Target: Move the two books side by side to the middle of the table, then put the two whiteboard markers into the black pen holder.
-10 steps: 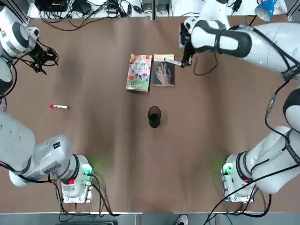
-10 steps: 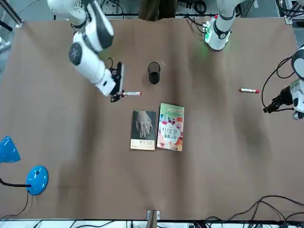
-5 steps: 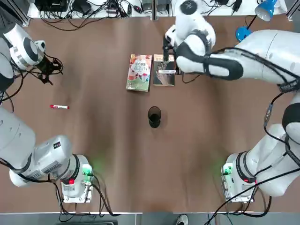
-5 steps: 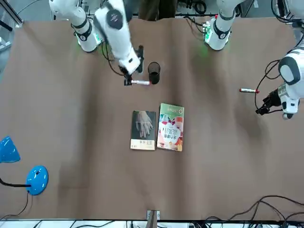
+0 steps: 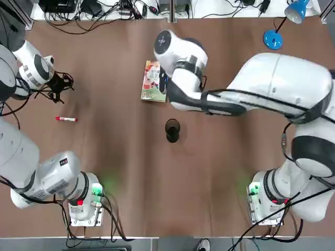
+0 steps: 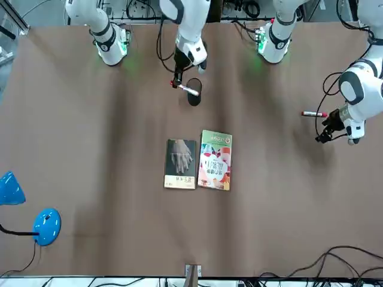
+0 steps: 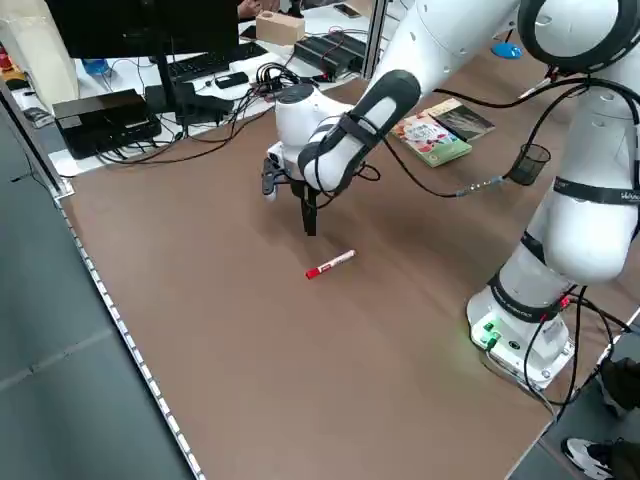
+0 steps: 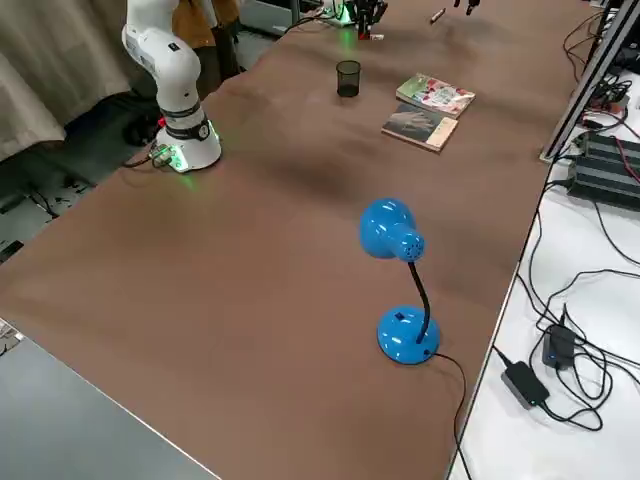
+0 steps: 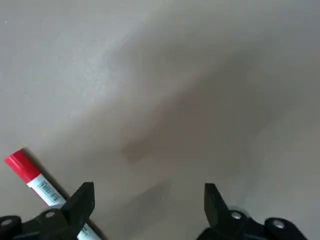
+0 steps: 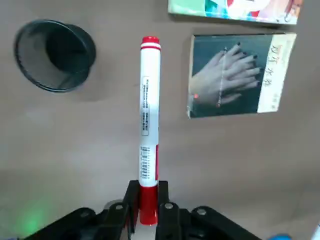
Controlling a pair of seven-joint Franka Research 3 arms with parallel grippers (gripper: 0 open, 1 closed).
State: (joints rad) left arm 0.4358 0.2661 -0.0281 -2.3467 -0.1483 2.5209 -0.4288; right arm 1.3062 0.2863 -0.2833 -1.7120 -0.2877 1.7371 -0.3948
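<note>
My right gripper is shut on a white whiteboard marker with red ends, which hangs tilted just beside the black pen holder. The two books lie side by side on the brown table: the dark grey one and the colourful one. The right arm hides the dark book in the top view. A second marker lies flat at the table's left. My left gripper hovers open a little beyond it, and the marker lies by one fingertip in the left wrist view.
A blue desk lamp with a round base stands at the far right corner. Cables and electronics lie off the far edge. Both arm bases sit at the near edge.
The right arm has swung the held marker from beside the dark book to the pen holder. The left gripper has come closer to the marker on the table.
</note>
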